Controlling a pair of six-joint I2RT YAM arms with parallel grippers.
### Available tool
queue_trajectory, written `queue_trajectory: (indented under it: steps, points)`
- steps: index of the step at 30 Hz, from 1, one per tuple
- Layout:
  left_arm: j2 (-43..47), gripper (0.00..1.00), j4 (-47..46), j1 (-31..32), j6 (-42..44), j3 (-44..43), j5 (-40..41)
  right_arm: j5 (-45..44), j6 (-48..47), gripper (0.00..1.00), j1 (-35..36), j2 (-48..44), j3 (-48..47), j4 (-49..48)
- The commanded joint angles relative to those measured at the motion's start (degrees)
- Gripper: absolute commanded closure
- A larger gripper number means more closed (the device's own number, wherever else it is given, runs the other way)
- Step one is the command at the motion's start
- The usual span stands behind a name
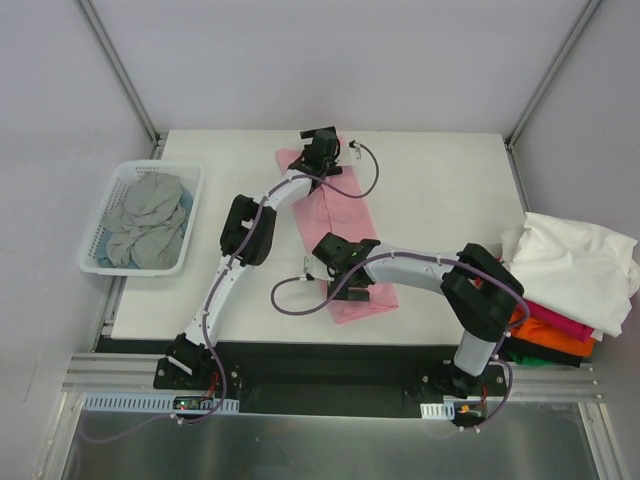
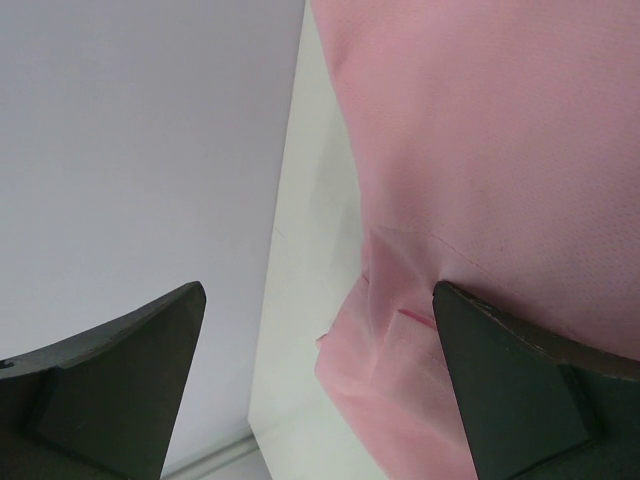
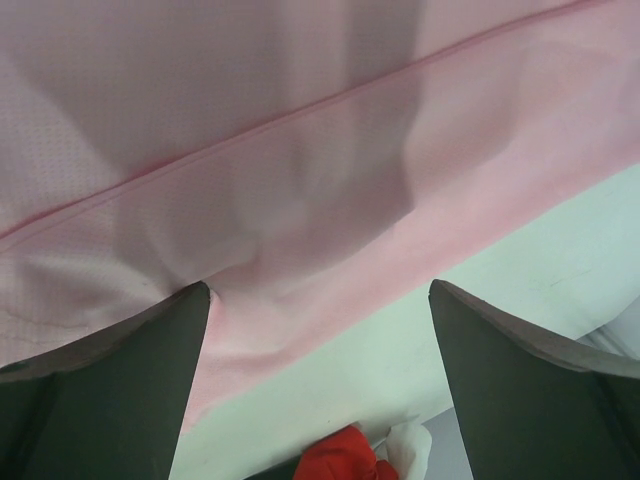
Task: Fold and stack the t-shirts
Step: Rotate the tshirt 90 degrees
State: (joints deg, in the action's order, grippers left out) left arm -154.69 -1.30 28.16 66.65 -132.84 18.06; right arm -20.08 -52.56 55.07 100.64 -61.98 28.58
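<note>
Shirt: light pink soft cloth t-shirt (image 1: pixel 338 212), likely limp and light; pinch the end hems.
Left gripper (image 2: pixel 320 292): fingers spread, far end.
Right gripper (image 3: pixel 320 290): fingers spread, near end.

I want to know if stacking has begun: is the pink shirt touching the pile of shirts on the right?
Apart. The top view shows bare table between the pink shirt and the pile of shirts.

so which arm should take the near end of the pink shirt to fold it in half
Right. The right gripper, open, hangs over the near hem of the pink shirt. The left gripper, also open, is at the far end and would probably have to travel its whole length.
</note>
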Motion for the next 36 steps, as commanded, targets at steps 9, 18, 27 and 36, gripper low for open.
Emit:
queue_trajectory:
  steps: [9,18,27,36]
  points:
    - [-3.95,0.01,-8.54,1.81,5.85,-1.02,-8.48,2.84,2.02,0.04,6.89,4.21,-8.15,3.68]
    - [-4.65,0.01,-13.37,2.60,6.65,-1.11,-11.12,4.52,0.96,0.04,9.97,7.46,-11.85,2.89]
    - [-5.09,0.01,-15.04,2.69,5.33,-2.51,-11.65,5.66,-0.35,0.04,11.46,9.84,-16.24,1.92]
    - [-2.72,0.01,-18.12,2.69,2.44,-2.34,-8.14,0.93,0.17,0.04,11.82,8.70,-16.51,1.22]
